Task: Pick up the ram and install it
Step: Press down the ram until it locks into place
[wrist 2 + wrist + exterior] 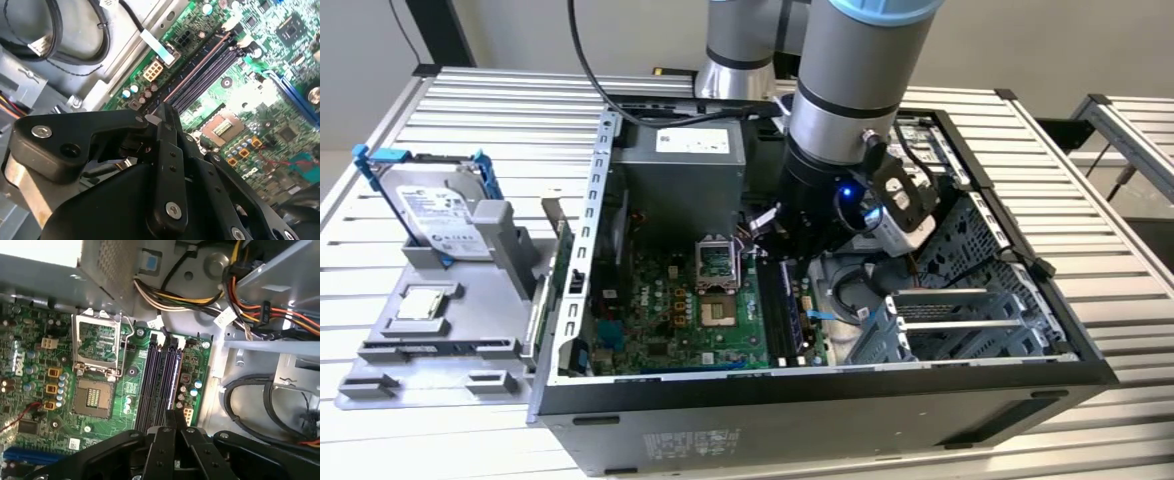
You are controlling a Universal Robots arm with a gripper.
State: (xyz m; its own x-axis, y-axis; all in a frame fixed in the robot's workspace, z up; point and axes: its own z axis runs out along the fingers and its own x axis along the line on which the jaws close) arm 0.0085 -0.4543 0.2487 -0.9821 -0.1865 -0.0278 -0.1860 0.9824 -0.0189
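Now matte black gripper (171, 419) hangs above ribbed memory slots (161, 382).

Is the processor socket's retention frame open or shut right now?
Open. In the first wrist view the metal frame is swung back off the socket, whose bare contact grid is exposed with no chip seated.

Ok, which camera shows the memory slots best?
The first wrist view: the memory slots lie nearly whole, just beyond the gripper. The second wrist view shows them slanted; in the exterior view the arm hides their far end.
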